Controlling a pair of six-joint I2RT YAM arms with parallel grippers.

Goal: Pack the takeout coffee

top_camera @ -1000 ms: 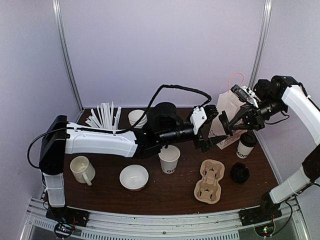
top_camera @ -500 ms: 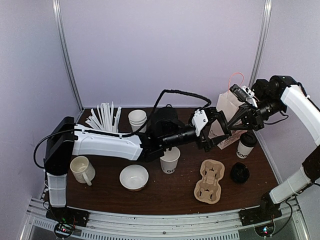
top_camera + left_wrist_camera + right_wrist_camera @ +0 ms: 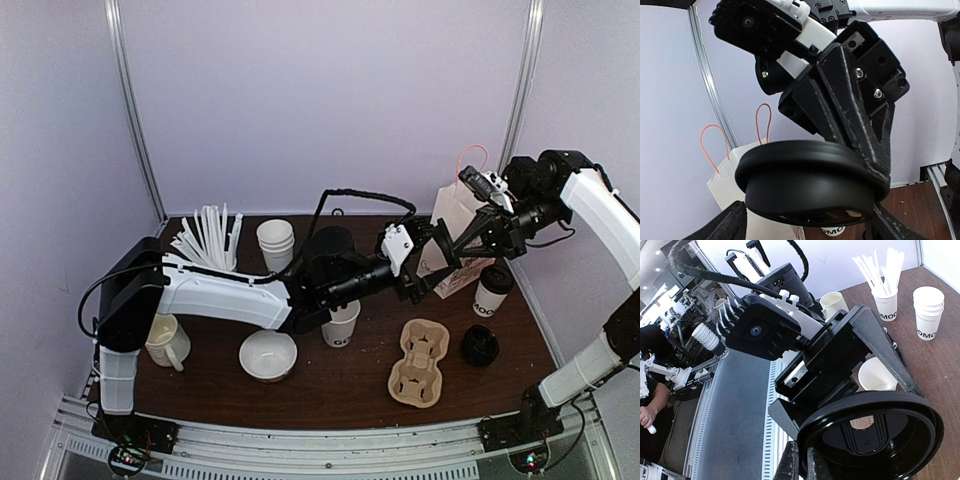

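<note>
One takeout coffee (image 3: 492, 292), a white cup with a black lid, stands at the right by the white paper bag (image 3: 455, 222). A lidless lettered cup (image 3: 340, 322) stands mid-table. My right gripper (image 3: 802, 462) is shut on the rim of a black lid (image 3: 875, 430), holding it in the air in front of the bag. My left gripper (image 3: 809, 225) is open, one finger on either side of that same lid (image 3: 810, 175). In the top view the two grippers meet nose to nose, left (image 3: 425, 262) and right (image 3: 458, 250).
A cardboard cup carrier (image 3: 420, 362) lies front right, with a second black lid (image 3: 479, 345) beside it. A bowl (image 3: 268, 355), a mug (image 3: 165, 340), a stack of lidless cups (image 3: 275, 243) and a cup of straws (image 3: 210, 235) stand to the left.
My left gripper has barely moved, keeping its open fingers around the lid that the right gripper holds. The right gripper has hardly moved.
</note>
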